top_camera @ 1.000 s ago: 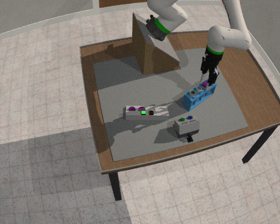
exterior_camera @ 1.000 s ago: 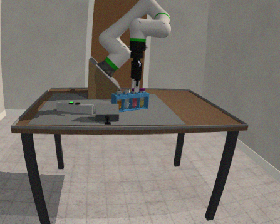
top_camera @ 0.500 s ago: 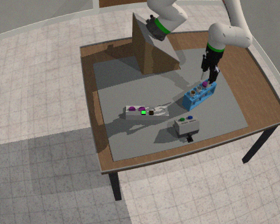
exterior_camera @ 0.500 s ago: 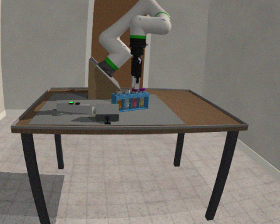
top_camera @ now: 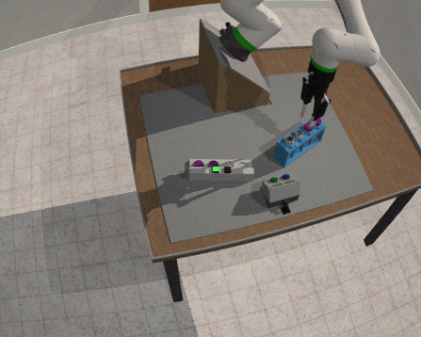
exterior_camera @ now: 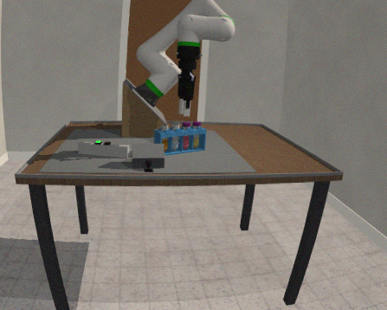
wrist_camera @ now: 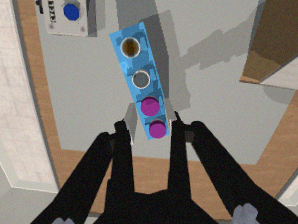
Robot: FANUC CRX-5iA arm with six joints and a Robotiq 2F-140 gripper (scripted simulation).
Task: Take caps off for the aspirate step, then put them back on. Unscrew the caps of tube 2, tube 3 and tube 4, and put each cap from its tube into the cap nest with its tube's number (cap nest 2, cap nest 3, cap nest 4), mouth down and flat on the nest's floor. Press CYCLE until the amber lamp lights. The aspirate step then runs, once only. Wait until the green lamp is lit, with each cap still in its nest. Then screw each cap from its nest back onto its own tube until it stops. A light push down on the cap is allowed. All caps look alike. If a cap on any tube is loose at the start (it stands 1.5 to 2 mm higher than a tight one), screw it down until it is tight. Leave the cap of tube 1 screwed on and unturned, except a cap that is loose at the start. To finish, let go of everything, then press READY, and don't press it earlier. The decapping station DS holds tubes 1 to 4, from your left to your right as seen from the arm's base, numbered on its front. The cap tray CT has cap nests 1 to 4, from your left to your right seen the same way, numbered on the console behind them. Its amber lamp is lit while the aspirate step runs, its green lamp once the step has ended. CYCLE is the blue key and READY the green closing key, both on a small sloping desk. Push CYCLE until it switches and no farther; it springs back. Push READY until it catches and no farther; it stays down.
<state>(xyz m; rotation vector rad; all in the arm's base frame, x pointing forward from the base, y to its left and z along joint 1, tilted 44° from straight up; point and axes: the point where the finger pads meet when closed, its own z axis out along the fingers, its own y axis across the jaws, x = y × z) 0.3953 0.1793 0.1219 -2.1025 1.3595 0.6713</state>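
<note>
The blue decapping station (top_camera: pixel 300 138) holds four tubes. The two at the far-right end carry magenta caps (top_camera: pixel 313 123); the other two tubes (top_camera: pixel 295 136) stand open. My gripper (top_camera: pixel 311 116) hangs a little above the capped end with its fingers apart and nothing between them. In the wrist view my gripper (wrist_camera: pixel 150 108) frames the two magenta caps (wrist_camera: pixel 154 117) from above, and the open tubes (wrist_camera: pixel 136 62) lie beyond. From the side my gripper (exterior_camera: pixel 184 110) is clear of the cap (exterior_camera: pixel 186 124) below it. The cap tray (top_camera: pixel 219 168) holds two magenta caps (top_camera: pixel 205 163) at its left end, and its green lamp (top_camera: pixel 216 168) is lit.
The small desk (top_camera: pixel 281 186) with the green key (top_camera: pixel 274 179) and the blue key (top_camera: pixel 285 177) stands in front of the rack. The arm's brown wedge base (top_camera: pixel 231 71) rises at the back. The grey mat's edge runs close on the right of the rack.
</note>
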